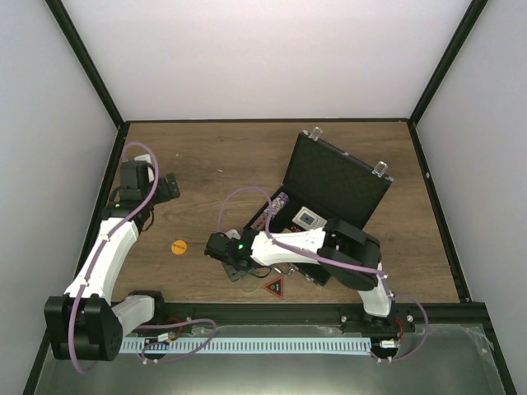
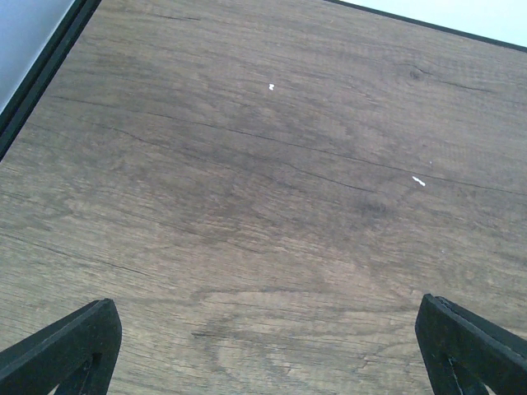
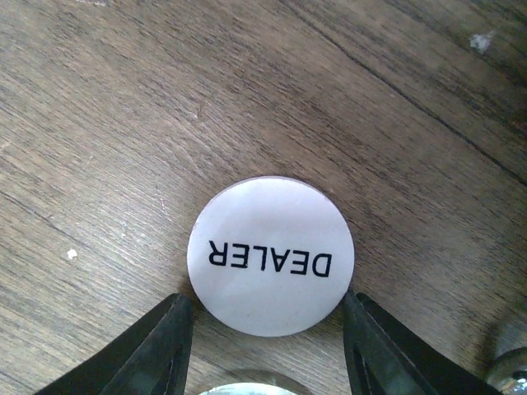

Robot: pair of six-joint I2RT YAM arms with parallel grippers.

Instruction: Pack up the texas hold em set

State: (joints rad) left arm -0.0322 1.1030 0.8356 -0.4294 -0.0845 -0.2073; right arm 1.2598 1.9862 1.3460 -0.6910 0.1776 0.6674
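A white round button marked DEALER (image 3: 270, 247) lies flat on the wood. My right gripper (image 3: 268, 298) has its two black fingers closing on the button's rim, one on each side, a little nearer than its middle. In the top view the right gripper (image 1: 235, 267) is low over the table, left of the black case (image 1: 338, 177). The case stands open with its lid raised and a card deck (image 1: 307, 219) inside. My left gripper (image 2: 265, 306) hangs open over bare wood at the far left, with nothing between its fingers.
An orange chip (image 1: 178, 246) lies on the table between the two arms. A red-black triangle (image 1: 274, 288) sits near the front edge, just right of my right gripper. Black frame rails border the table (image 1: 206, 156) on all sides.
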